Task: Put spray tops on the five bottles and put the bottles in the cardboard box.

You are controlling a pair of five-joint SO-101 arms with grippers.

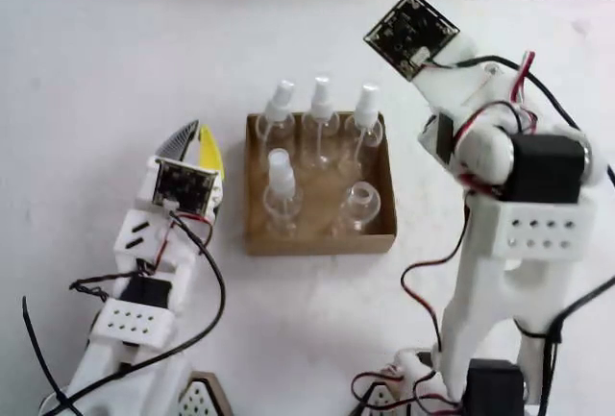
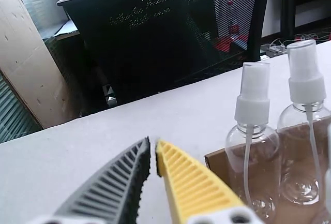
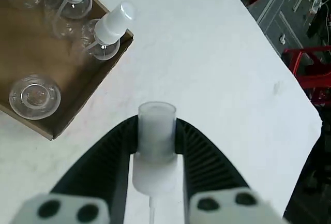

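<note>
Pinched a spray top [image 3: 156, 154] in the right claw [image 3: 156, 130], had the left claw [image 2: 153, 155] pressed together. Needed it centred over the uncapped bottle [image 3: 34, 95] in the cardboard box [image 3: 85, 87] to the left of the right claw

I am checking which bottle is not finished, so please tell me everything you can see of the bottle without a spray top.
The uncapped bottle is clear, plastic-looking and round, with an open neck and no spray top. It stands upright on the floor of the cardboard box, in the near corner on the right arm's side, next to a capped bottle.
</note>
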